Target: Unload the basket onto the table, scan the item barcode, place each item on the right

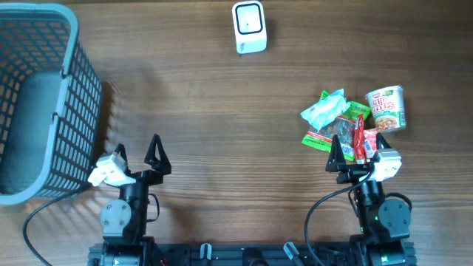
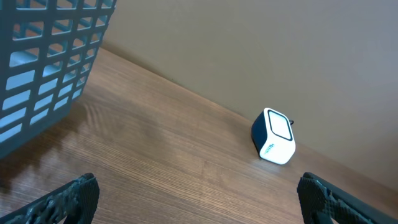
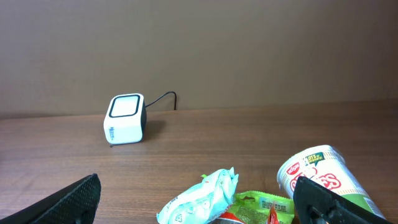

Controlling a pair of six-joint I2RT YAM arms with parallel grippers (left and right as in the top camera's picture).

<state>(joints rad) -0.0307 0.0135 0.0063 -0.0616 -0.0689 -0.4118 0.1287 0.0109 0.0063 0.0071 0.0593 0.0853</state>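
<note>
Items sit in a pile on the right side of the table [image 1: 222,148], just ahead of the right gripper [image 1: 351,157]. The cup noodle [image 1: 386,108] lies on its side at the far right, w/ a pale blue packet [image 1: 323,109] at the left and a green packet [image 1: 336,131] btwn and partly under them. The red packet [image 1: 360,139] is nearest and reaches in btwn the gripper's fingers in the overhead view. Right jaws are spread fully wide w/ nothing gripped.

The left gripper [image 1: 137,155] is likewise wide open and empty. It's just beside the basket [image 1: 70,89] and well apart from the pile. The scanner [image 1: 249,27] stands at the far centre edge, well apart from the pile and both grippers.

Hard to see:
- The green packet is mostly covered.
- The red packet's near end is hidden by the right gripper.
- The right wrist view cuts off the cup and packets at the frame bottom.
- The basket runs off the overhead's left edge.
- Print is too small to read, so can't tell where any barcode is.

Count: 1 scanner, 1 basket, 1 cup, 2 grippers. Packets prob. 3, though overlap makes that unsure.
</note>
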